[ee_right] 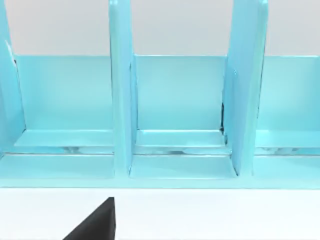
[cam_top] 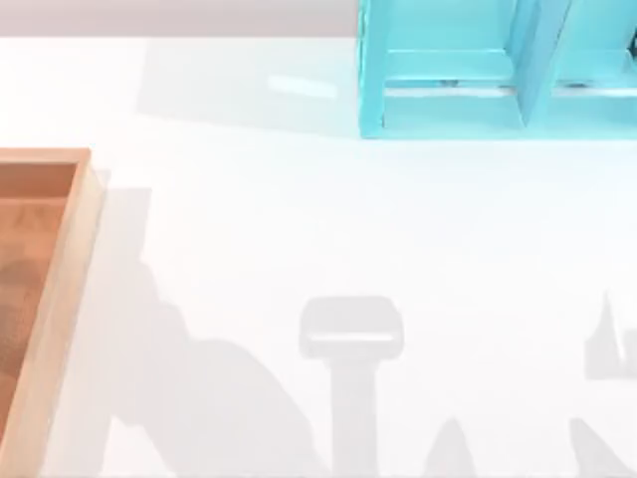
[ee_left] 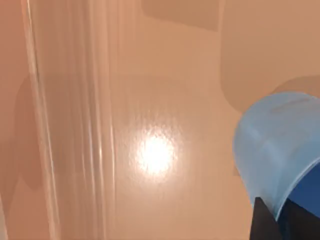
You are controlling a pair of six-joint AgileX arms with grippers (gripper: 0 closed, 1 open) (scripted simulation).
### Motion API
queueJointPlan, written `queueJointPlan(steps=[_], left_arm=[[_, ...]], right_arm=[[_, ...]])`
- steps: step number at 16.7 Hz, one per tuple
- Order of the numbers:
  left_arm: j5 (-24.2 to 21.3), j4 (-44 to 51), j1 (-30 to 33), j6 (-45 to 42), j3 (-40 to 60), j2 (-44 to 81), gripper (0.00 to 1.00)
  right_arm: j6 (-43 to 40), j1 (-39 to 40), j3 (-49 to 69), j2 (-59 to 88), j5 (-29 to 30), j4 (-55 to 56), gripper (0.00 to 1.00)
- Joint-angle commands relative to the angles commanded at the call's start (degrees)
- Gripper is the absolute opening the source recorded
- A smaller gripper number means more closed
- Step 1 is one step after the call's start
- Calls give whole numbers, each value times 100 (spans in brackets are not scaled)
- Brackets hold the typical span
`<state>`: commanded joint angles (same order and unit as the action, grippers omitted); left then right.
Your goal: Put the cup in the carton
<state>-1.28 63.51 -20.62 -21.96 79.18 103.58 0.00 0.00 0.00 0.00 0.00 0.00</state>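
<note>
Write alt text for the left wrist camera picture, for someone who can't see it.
A small blue cup sits at the picture's edge with a dark gripper finger against its rim, over the glossy brown inner floor of the carton. A bright spot of light reflects off the floor, and soft shadows fall across it.

A white surface (cam_top: 328, 229) fills the top view, smooth and evenly lit, with soft grey shadows lying across its 6 o'clock half. At about 1 o'clock stands a turquoise shelf frame (cam_top: 468, 70), its upright dividers splitting it into open compartments; the right wrist view faces those compartments (ee_right: 177, 100) head-on. Behind the frame runs a pale grey wall (cam_top: 179, 18).
</note>
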Motion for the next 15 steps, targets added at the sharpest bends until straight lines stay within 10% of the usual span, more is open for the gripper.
queueJointPlan(steps=[9,15], left_arm=[[0,0,0,0,0,0,98],[0,0,0,0,0,0,100]], right_arm=[[0,0,0,0,0,0,100],[0,0,0,0,0,0,100]])
